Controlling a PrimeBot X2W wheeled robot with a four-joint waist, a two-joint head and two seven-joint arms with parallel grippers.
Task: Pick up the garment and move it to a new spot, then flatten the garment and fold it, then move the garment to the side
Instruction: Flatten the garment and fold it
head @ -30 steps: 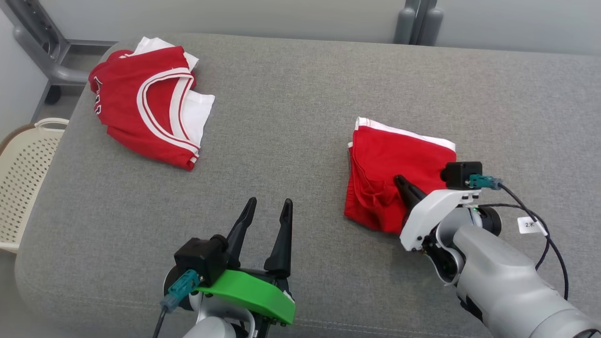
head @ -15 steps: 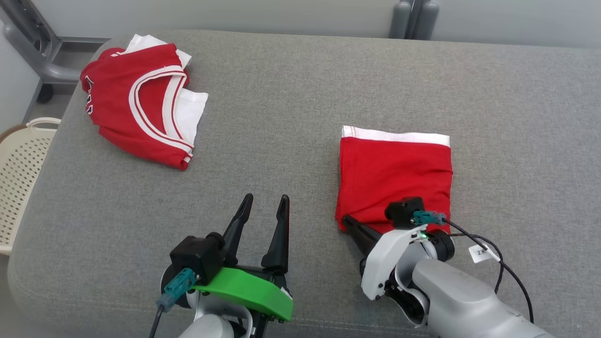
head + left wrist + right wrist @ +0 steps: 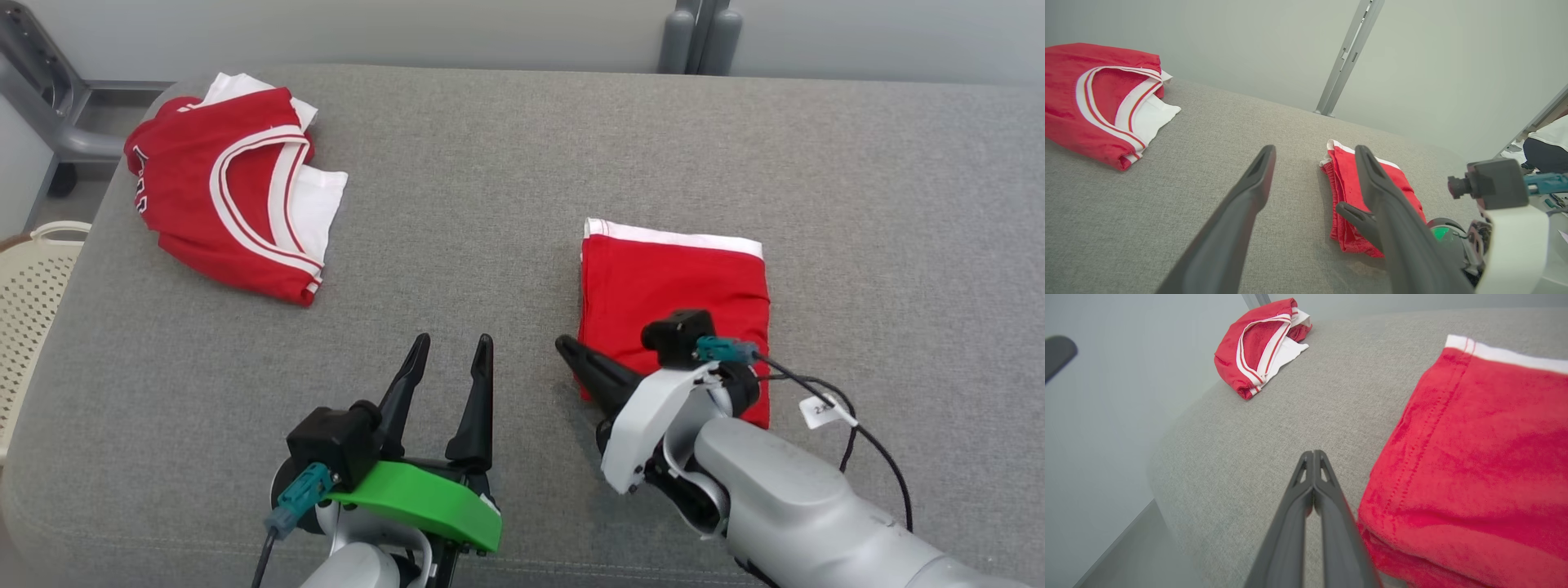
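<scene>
Long black fingers (image 3: 477, 400), green shell (image 3: 416, 498) on left pincer (image 3: 454, 339), white shell (image 3: 645, 416) on right pincer (image 3: 562, 344), teal plugs (image 3: 298, 494), grey forearm (image 3: 784, 506).

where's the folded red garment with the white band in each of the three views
Head view: folded red garment, right of centre.
Left wrist view: garment, centre-right.
Right wrist view: garment, right side.
Shared landmark: red and white jersey, to the garment's left in each.
</scene>
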